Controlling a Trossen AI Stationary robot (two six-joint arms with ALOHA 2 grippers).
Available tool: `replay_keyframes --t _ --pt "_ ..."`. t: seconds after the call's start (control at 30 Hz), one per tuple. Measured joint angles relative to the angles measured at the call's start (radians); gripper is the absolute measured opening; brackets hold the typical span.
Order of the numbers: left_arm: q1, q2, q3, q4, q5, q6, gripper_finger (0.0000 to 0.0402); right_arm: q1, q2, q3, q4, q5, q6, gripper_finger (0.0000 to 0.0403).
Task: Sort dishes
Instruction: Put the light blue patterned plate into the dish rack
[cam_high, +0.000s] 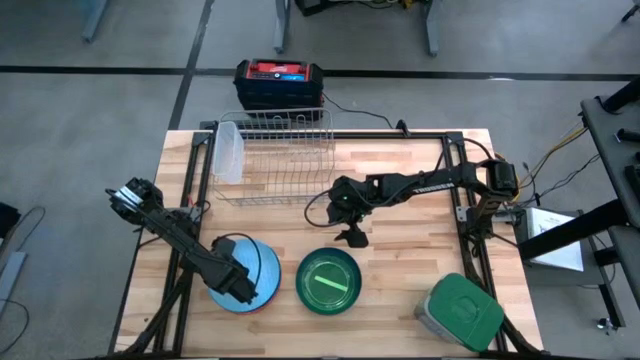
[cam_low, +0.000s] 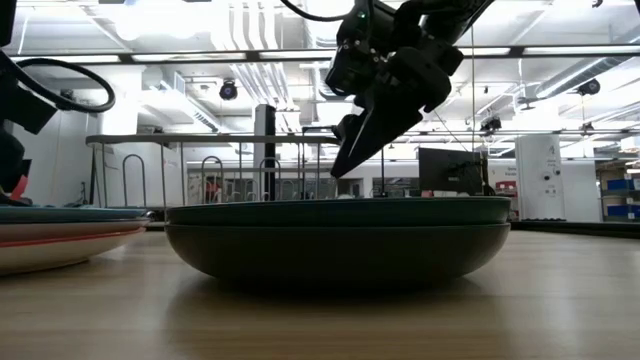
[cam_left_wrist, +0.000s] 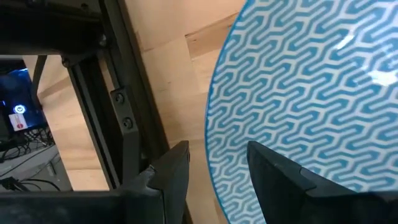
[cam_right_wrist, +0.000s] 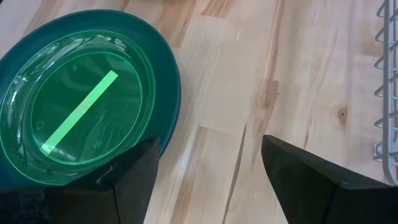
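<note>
A wooden table (cam_high: 400, 200) is seen from above, with a wire rack (cam_high: 275, 158) at its far edge and a pale translucent dish (cam_high: 228, 152) standing on edge in the rack's left end. Near the front edge sits a light blue patterned plate (cam_high: 262, 262) stacked on a reddish dish (cam_low: 60, 238). The left gripper (cam_left_wrist: 214, 171) is at this plate's rim, one finger on each side of the edge, not yet closed on it. Just to the right sits a dark green bowl (cam_high: 328, 281) with a clear green plate (cam_right_wrist: 81, 109) inside it. The right gripper (cam_high: 351, 237) hovers above the table just behind the bowl, fingers spread wide and holding nothing. A grey container with a green lid (cam_high: 462, 310) rests at the front right corner.
</note>
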Motion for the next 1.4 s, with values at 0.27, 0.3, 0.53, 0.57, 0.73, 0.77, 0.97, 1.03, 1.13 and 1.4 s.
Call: replay_keyframes --t 0.27,0.3,0.53,0.57,0.73,0.77,0.97,1.03,1.13,1.4 --pt "-0.001 -0.021 -0.019 0.049 -0.069 0.000 0.0152 0.000 0.000 -0.004 0.000 -0.001 0.000 0.0264" --pt "-0.001 -0.028 -0.022 0.051 -0.078 -0.001 0.0152 0.000 0.000 -0.004 -0.001 -0.001 0.000 0.0264" --pt "-0.007 -0.090 -0.046 0.067 -0.137 -0.027 0.0152 0.000 0.000 -0.005 -0.001 -0.002 0.000 0.0272" --pt "-0.009 -0.101 -0.055 0.067 -0.152 -0.030 0.0152 0.000 0.000 -0.005 -0.001 -0.002 -0.001 0.0273" --pt "-0.014 -0.149 -0.114 0.085 -0.152 -0.064 0.0152 0.000 0.000 -0.013 -0.001 -0.003 -0.001 0.0271" --pt "-0.014 -0.157 -0.125 0.098 -0.151 -0.064 0.0152 0.000 0.000 -0.016 -0.003 -0.003 -0.001 0.0269" --pt "-0.014 -0.205 -0.172 0.184 -0.185 -0.064 0.0152 0.000 0.000 -0.032 -0.003 -0.003 -0.001 0.0263" --pt "-0.014 -0.215 -0.174 0.185 -0.185 -0.064 0.0152 0.000 0.000 -0.036 0.000 -0.003 -0.001 0.0264" --pt "-0.016 -0.219 -0.178 0.188 -0.191 -0.057 0.0150 0.000 0.000 -0.040 0.008 -0.003 -0.001 0.0269" --pt "-0.021 -0.219 -0.189 0.221 -0.210 -0.019 0.0108 0.000 0.000 -0.054 0.034 -0.003 -0.002 0.0270"
